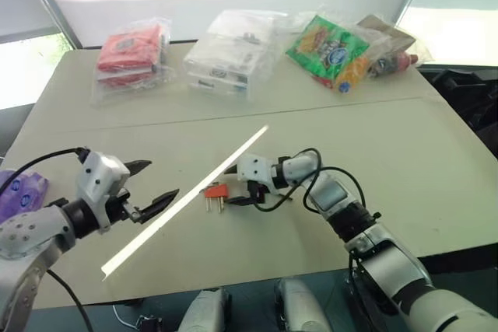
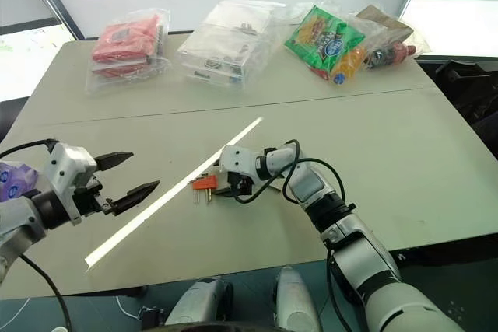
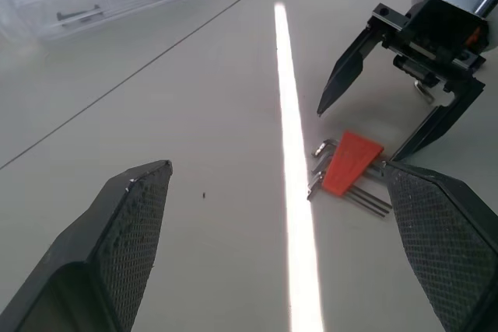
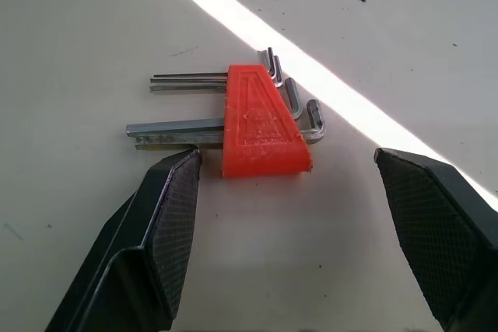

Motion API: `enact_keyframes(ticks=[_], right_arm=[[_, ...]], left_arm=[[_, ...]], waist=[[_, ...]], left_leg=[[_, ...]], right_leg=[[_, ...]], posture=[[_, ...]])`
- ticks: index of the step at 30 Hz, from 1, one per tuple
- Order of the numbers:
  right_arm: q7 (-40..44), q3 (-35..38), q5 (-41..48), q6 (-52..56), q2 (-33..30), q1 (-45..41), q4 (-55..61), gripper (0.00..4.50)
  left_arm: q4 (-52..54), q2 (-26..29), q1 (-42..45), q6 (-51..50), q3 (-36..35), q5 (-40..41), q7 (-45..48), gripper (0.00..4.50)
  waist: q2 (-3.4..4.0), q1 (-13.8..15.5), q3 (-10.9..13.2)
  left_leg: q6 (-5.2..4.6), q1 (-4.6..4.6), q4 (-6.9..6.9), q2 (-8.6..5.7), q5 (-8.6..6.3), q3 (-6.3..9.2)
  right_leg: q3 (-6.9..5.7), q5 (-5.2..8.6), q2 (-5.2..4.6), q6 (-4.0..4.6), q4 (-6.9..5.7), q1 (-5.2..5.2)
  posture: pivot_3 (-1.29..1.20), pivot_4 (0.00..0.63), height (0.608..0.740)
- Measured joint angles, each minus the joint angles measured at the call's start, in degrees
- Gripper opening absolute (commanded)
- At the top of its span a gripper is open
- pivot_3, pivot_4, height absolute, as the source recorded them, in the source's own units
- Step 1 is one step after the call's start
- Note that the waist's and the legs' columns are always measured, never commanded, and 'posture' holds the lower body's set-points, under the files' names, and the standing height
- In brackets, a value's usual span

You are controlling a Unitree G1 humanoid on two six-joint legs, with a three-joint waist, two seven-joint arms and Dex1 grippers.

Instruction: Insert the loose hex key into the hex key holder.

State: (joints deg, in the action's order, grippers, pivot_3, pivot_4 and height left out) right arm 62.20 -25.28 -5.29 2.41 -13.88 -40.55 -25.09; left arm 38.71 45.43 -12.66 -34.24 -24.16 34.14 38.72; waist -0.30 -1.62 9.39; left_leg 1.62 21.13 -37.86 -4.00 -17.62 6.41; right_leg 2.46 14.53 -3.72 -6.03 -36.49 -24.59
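The hex key holder [image 4: 261, 122], a small orange-red block with several grey keys through it, lies flat on the table [image 1: 405, 153] near its middle. My right gripper [image 4: 286, 157] is open and low over the table, its fingertips on either side of the holder's near end without touching it. The left wrist view also shows the holder [image 3: 350, 162] just past the right gripper [image 3: 358, 134]. My left gripper [image 1: 162, 179] hovers open and empty to the left of the holder [image 1: 216, 190]. I cannot tell a loose hex key apart from the keys in the holder.
A bright strip of sunlight [image 1: 187, 200] crosses the table diagonally beside the holder. Along the far edge lie a bag of red packets [image 1: 128, 52], a clear plastic box [image 1: 226, 56], a green snack bag [image 1: 327, 40] and a bottle [image 1: 393, 60]. A purple object [image 1: 19, 192] sits at the left edge.
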Motion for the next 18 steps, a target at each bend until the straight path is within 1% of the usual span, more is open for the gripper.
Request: enact_keyframes(ticks=[3, 7, 11, 15, 18], right_arm=[[0.33, -0.16, -0.01, -0.59, 0.65, -0.2, -1.16, 2.92], [1.0, -1.21, -0.05, -2.14, 1.56, -0.16, -2.23, 1.0], [0.67, -1.29, -0.05, -3.78, 1.61, -0.2, -3.67, 0.99], [-1.79, -1.5, -1.1, -7.87, 1.0, -0.13, -3.73, 0.99], [-7.31, -1.25, -4.36, -14.24, -1.24, -0.18, -3.27, 0.99]], left_arm=[[0.26, -0.22, -0.58, 0.0, -0.32, -0.21, -0.21, 4.5], [0.8, -0.38, -1.16, 0.0, -0.62, -0.43, -0.24, 4.5], [0.98, -0.44, -1.58, -0.02, -1.81, -0.4, -0.33, 4.5], [1.01, -0.63, -1.88, -0.6, -2.69, 0.73, -0.3, 4.5], [0.23, -0.17, 0.45, -1.89, -3.45, 2.79, 0.0, 4.5]], waist=[[-0.01, -0.49, -0.03], [0.0, -0.96, -0.04], [-0.02, -0.86, -0.08], [-0.02, -0.86, -0.09], [-0.02, -0.26, -0.07]], left_leg=[[-0.03, -0.03, 0.01, 0.01, -0.02, 0.01], [-0.1, -0.2, 0.08, 0.01, -0.06, -0.01], [-0.09, -0.81, 0.44, -0.02, -0.05, -0.05], [-0.04, -0.79, 0.52, -0.01, -0.02, -0.04], [-0.01, -0.67, 0.51, -0.06, 0.0, -0.01]], right_leg=[[0.0, 0.0, 0.0, 0.01, -0.05, 0.01], [0.03, 0.01, 0.01, 0.01, -0.2, 0.04], [0.05, 0.02, 0.01, 0.03, -0.17, 0.48], [0.06, 0.02, 0.02, 0.03, -0.16, 0.4], [0.04, 0.02, 0.01, 0.03, -0.17, 0.32]], posture=[[0.0, 0.15, 0.74], [0.0, 0.15, 0.74], [0.0, 0.15, 0.74], [0.0, 0.15, 0.74], [0.0, 0.15, 0.74]])
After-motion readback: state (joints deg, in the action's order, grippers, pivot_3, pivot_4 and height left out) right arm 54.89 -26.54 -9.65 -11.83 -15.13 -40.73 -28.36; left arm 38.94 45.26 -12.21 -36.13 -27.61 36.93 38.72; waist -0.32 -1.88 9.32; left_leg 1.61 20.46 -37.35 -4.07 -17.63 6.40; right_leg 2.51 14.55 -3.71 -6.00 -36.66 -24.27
